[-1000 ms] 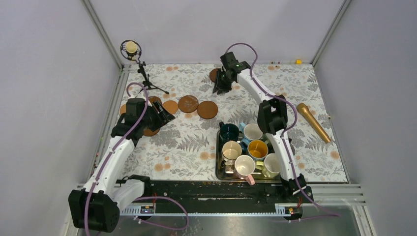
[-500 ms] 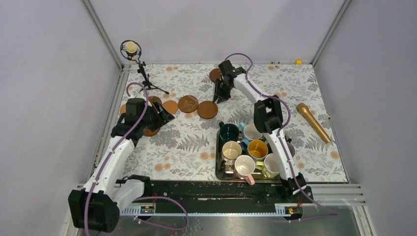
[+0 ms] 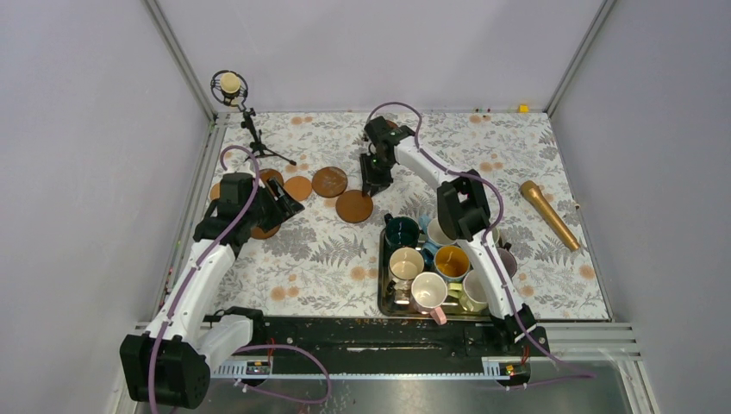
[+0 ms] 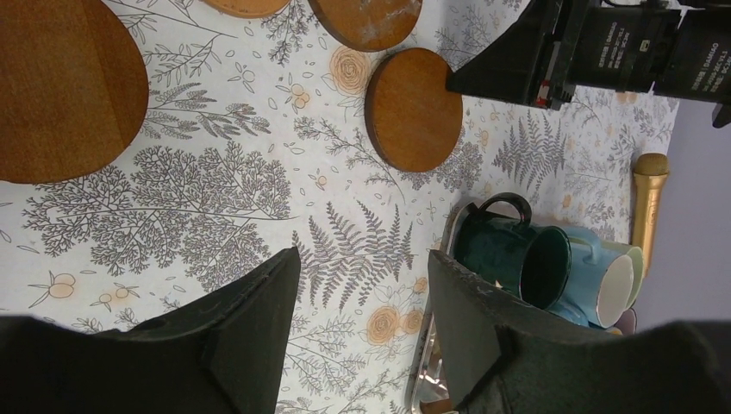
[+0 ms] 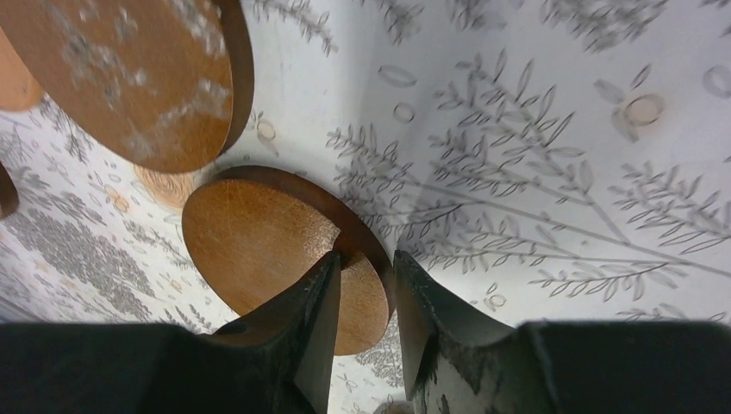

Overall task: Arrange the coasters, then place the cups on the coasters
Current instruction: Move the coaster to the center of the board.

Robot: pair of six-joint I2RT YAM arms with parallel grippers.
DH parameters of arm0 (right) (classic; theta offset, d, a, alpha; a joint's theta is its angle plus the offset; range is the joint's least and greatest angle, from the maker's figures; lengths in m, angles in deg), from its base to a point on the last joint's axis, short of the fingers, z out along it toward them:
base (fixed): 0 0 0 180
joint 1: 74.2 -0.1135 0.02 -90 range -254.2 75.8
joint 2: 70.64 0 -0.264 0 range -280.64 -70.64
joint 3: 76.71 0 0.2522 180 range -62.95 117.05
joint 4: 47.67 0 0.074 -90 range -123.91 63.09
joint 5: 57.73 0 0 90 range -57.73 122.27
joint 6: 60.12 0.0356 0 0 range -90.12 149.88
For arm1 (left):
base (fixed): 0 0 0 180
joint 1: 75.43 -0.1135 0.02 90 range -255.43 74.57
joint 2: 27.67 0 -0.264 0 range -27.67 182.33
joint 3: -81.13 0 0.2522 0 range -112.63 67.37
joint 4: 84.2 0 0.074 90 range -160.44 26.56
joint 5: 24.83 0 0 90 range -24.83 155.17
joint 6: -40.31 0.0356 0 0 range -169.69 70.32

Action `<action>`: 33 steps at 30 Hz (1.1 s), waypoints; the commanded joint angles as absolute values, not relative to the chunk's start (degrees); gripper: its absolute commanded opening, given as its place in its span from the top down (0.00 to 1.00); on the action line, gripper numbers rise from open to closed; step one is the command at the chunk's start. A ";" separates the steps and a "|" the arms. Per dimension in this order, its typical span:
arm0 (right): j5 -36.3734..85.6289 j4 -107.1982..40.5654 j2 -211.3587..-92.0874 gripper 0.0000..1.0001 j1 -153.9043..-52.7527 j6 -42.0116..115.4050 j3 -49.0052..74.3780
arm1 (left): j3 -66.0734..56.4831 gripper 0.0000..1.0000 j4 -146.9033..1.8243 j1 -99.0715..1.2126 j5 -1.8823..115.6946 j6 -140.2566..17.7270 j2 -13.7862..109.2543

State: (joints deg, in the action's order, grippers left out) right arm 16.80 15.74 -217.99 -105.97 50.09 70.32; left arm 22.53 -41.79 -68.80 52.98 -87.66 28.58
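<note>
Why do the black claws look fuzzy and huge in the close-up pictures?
In both wrist views the black fingers sit right against the lens, so they blur and loom; the round brown wooden coaster behind stays sharper. The top view is evenly lit and sharp, with soft shadows.

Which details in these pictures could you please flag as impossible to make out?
- Round brown wooden coasters, top view: the left arm covers some, so no count.
- Ceramic mugs on the steel tray, top view: the right arm hides several.
- Right tool, wrist view: whether it grips or merely straddles the brown coaster.
</note>
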 commanded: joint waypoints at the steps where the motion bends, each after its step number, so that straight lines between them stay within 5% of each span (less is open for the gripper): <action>1: 17.82 19.53 -213.03 0.63 -107.98 47.30 66.78 | 21.32 0.42 -42.55 -69.19 54.03 -87.59 27.85; 15: 11.82 7.18 -207.24 0.63 -114.72 59.93 53.13 | 24.38 0.42 -44.91 -69.28 52.23 -91.02 27.89; 33: 9.71 -10.82 -212.37 0.63 -118.66 79.55 56.66 | 28.37 0.44 -46.56 -69.33 50.53 -91.76 28.39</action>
